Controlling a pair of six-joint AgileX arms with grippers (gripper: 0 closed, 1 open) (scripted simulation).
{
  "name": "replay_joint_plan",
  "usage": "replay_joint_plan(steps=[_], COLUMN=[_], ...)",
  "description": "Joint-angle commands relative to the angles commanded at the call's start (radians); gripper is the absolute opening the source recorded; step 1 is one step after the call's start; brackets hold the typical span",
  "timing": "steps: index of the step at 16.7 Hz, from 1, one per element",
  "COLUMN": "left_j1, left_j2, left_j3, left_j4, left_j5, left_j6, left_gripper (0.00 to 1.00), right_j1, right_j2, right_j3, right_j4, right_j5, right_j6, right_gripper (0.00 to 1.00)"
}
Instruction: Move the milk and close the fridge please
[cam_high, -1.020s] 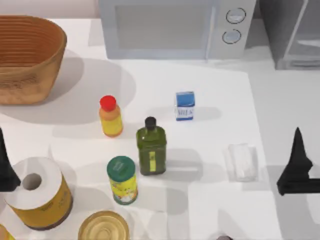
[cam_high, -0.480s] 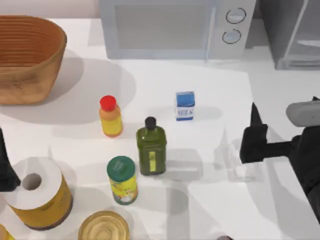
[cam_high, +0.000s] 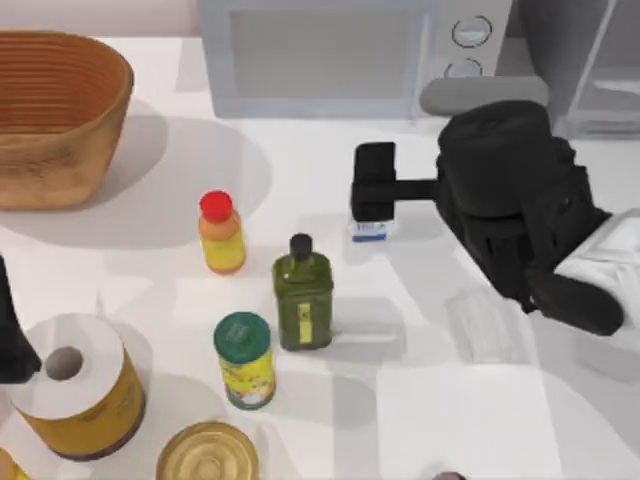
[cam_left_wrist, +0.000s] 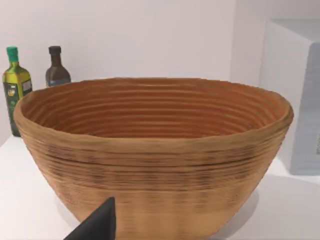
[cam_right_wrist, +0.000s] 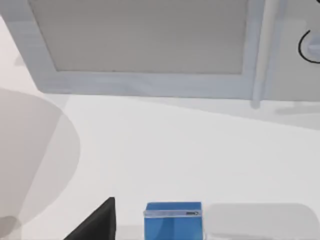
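From above, the white counter (cam_high: 420, 400) carries one woven brown basket (cam_high: 55, 115) at upper left, one white microwave with two round dials (cam_high: 350, 55) at top centre, and part of one grey metallic fridge (cam_high: 590, 60) at upper right. Mid-frame stand one orange bottle with a red cap (cam_high: 221, 232), one dark green bottle with a black cap (cam_high: 303, 297) and one yellow can with a green lid (cam_high: 244, 358). One white paper roll on a yellow base (cam_high: 75, 385) and one round gold-lidded tin (cam_high: 207, 452) sit at lower left, and one clear plastic box (cam_high: 484, 322) lies right of centre. The one small blue-and-white milk carton (cam_high: 369, 230) stands right of centre below the microwave. The black right hand (cam_high: 374, 182) hangs directly over the carton's top, its arm stretching in from the right; whether its fingers are apart or together I cannot tell. The left hand (cam_high: 10, 335) sits parked at the left edge.

The left wrist view faces the basket (cam_left_wrist: 150, 155), with two bottles (cam_left_wrist: 15, 85) behind it at upper left.

The right wrist view looks down on the milk carton (cam_right_wrist: 172, 220) at bottom centre, the microwave (cam_right_wrist: 150, 45) across the top.
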Motion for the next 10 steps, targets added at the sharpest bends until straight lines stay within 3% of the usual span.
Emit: replay_joint_plan(steps=[5,10], left_j1=[0.0,0.0], left_j2=[0.0,0.0], left_j3=[0.0,0.0], left_j4=[0.0,0.0], left_j5=[0.0,0.0], left_j6=[0.0,0.0], left_gripper=[1.0,1.0], right_j1=[-0.003,0.014], right_j2=[0.302,0.385], right_j3=[0.254,0.317], right_j4=[-0.174,-0.228], right_j5=[-0.02,-0.015], right_j6=[0.078,0.081], right_gripper=[1.0,1.0])
